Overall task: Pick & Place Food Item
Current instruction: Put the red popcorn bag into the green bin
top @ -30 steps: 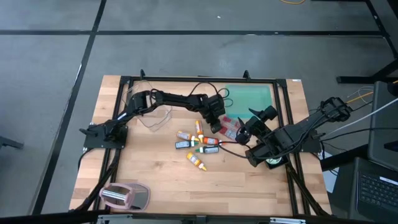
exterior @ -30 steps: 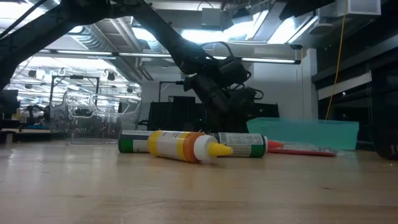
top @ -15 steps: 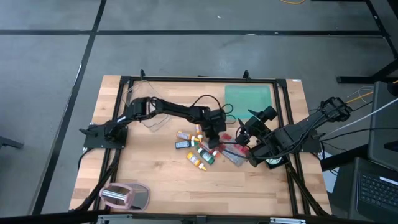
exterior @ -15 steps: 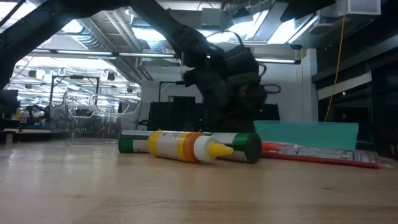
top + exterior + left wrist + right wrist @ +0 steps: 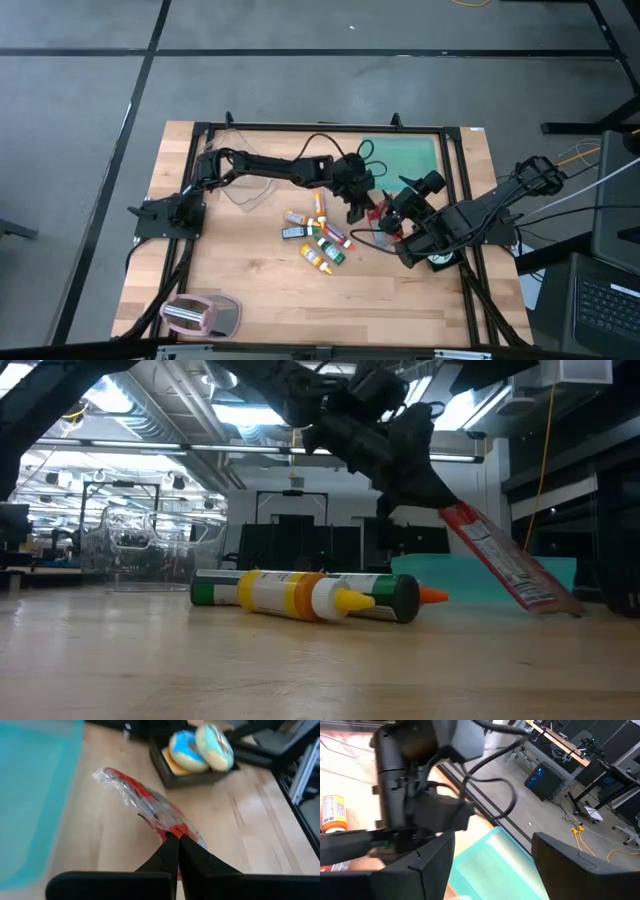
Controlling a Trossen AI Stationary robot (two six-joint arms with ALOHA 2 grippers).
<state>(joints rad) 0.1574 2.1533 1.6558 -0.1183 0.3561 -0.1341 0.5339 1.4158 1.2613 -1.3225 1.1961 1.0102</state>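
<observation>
We are partway through the pick and place, by our judgement: the grasp and lift look done, the carry and release remain. The flat teal rectangular tray [image 5: 402, 160] lies just beyond our left gripper [image 5: 357, 206], with nothing seen in the part that shows, and we take it for the likely drop-off, though the task names none.

Our left gripper hangs above the table, its fingers pressed together on the top edge of the flat red-and-clear plastic food packet [image 5: 497, 559]. The left wrist view shows the fingertips pinching the packet's [image 5: 150, 810] near end, with the rest trailing away from them. In the low view the packet slopes down and away from the gripper [image 5: 420, 490], its long axis on a steep diagonal, pinched end high, free end low and at or barely above the wood; we cannot tell whether it touches.

Our right gripper [image 5: 492, 862] waits close beside the left one, fingers spread wide and holding nothing.

Below and to the side of the left gripper, the small bottles with orange, yellow and green parts [image 5: 318, 236] lie on their sides on the wooden table [image 5: 250, 280].
</observation>
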